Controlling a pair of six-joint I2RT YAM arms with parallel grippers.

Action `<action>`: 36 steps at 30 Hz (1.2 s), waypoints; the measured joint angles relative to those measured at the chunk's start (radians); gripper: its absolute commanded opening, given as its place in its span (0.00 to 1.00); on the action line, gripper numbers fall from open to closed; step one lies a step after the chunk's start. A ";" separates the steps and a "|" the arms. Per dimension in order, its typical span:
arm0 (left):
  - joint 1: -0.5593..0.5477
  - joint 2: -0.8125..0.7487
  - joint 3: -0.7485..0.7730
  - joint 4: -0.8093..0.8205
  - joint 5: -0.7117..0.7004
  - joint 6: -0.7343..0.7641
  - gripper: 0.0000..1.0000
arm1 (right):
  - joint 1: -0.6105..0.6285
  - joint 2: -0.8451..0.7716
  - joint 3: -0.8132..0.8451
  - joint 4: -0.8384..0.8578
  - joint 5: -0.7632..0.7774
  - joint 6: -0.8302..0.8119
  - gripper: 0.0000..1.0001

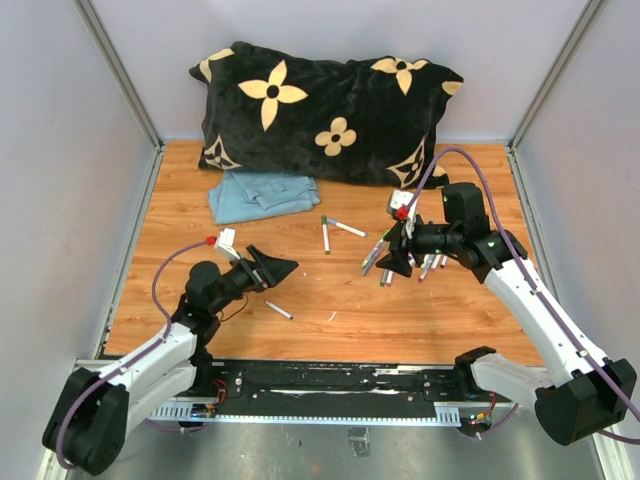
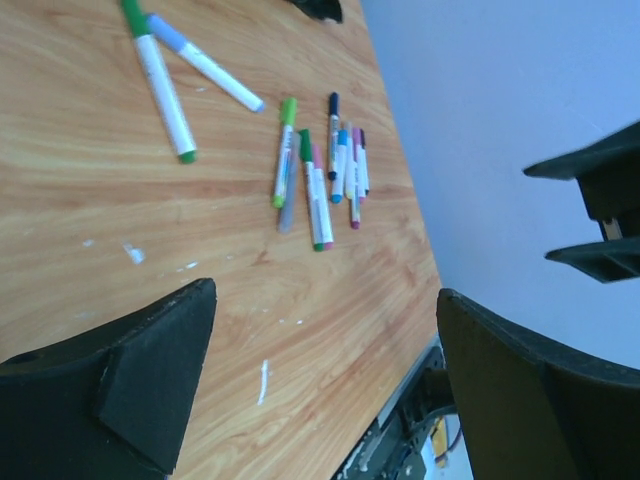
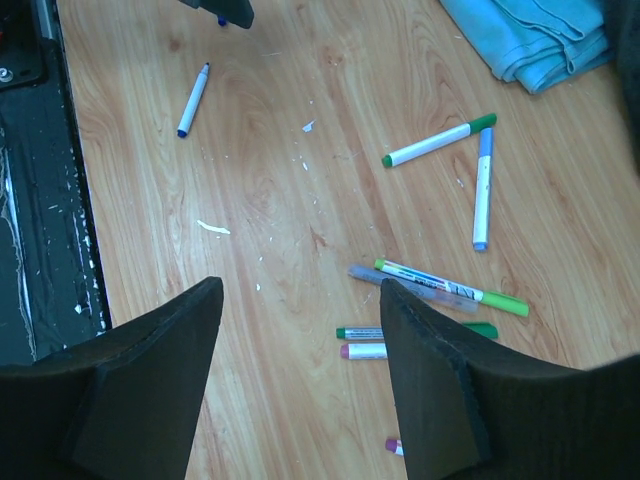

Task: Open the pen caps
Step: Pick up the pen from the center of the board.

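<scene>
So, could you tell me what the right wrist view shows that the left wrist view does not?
Only the right wrist view shows the folded blue cloth and a blue-ended pen near the black base rail. Only the left wrist view shows the pale wall and the pen cluster in full. Both show the wooden table, plus the green-capped pen and the blue-capped pen lying in a V.

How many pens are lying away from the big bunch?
4. A green pen and a blue pen meet in a V near the cloth. A third pen lies by the left end effector. A fourth is partly hidden by the left end effector.
</scene>
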 measured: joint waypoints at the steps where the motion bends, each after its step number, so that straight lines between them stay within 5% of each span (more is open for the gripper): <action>1: -0.040 0.015 0.036 -0.026 -0.028 0.023 0.95 | -0.005 0.000 0.000 0.000 0.000 0.003 0.66; 14: -0.435 0.380 0.468 -0.401 -0.509 0.283 0.93 | -0.032 0.000 -0.001 0.000 -0.002 0.018 0.67; 36: -0.452 0.828 0.800 -0.640 -0.686 0.299 0.90 | -0.038 0.023 -0.001 0.000 -0.002 0.042 0.67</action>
